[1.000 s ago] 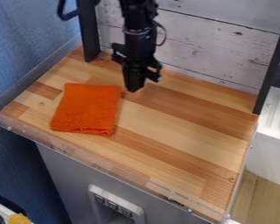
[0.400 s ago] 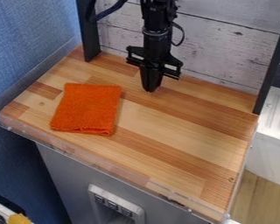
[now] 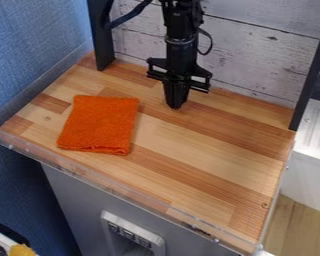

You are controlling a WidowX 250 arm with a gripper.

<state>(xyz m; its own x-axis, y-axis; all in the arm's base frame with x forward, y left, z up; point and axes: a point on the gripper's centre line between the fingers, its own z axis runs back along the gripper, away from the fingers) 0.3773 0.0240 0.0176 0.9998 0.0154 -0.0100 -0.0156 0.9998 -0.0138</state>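
rough orange cloth (image 3: pixel 99 124) on smooth, lightly glossy wood (image 3: pixel 201 152)

No readable text or labels.

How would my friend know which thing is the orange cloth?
Find the wooden tabletop in front of the whitish plank wall. On its left part, to the left of the black gripper, lies the orange cloth, flat and folded into a rough rectangle. Its bright, fuzzy orange stands out against the smooth tan and brown wood.
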